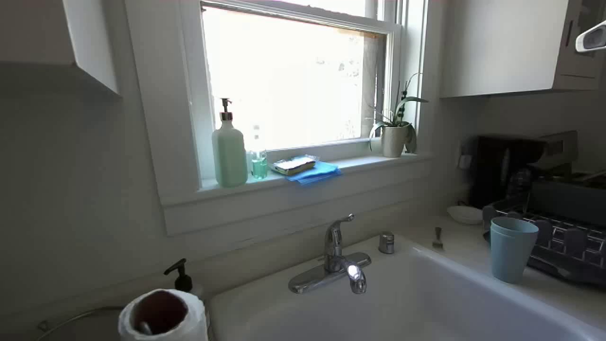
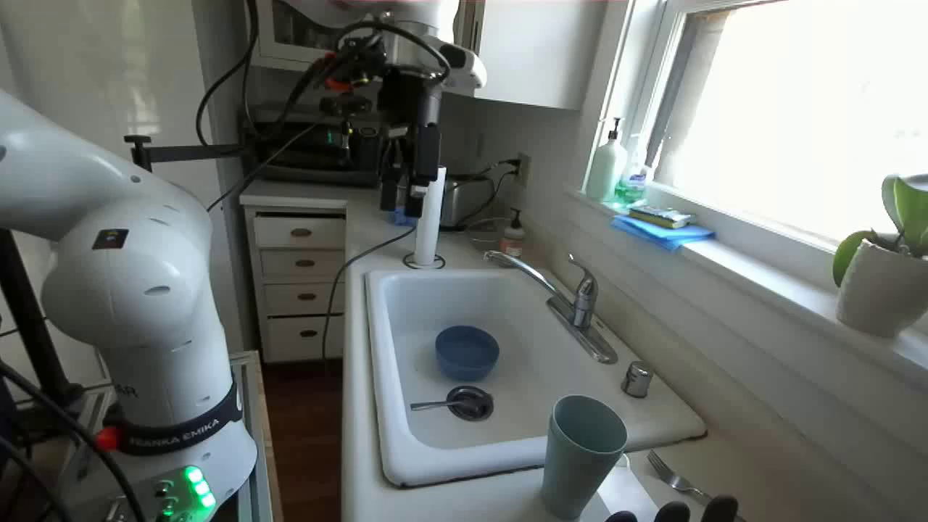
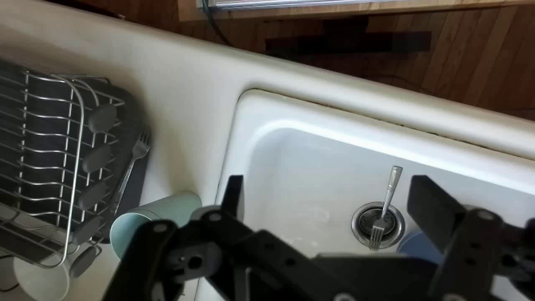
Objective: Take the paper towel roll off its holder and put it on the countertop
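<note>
The gripper (image 3: 327,193), jaws apart, should gently hug the probably light, squishy paper towel roll (image 2: 431,221) near its top.

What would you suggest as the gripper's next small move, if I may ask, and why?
I would probably move the open gripper across the sink toward the paper towel roll: the wrist view shows the gripper empty above the sink, and the roll stands past the sink's far end in an exterior view.

Matt paper towel roll (image 1: 195,318), smooth countertop (image 3: 184,92), glossy metal faucet (image 1: 334,251), wooden floorboards (image 3: 472,62), matt fingers (image 3: 432,207)
</note>
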Controlling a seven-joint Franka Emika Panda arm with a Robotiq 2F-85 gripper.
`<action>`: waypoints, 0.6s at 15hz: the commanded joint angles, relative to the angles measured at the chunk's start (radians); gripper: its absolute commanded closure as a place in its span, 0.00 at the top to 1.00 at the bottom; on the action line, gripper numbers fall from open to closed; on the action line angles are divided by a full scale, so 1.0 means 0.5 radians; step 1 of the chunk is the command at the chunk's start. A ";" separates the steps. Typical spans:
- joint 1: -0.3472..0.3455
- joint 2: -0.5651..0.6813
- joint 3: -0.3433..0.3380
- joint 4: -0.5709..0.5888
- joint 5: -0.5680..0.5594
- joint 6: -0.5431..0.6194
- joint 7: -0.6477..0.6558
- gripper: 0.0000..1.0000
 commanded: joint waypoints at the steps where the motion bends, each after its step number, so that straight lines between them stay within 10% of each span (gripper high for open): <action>1: 0.043 0.006 -0.030 0.005 -0.019 -0.008 0.024 1.00; 9: 0.034 0.171 -0.020 0.091 -0.061 0.105 0.024 1.00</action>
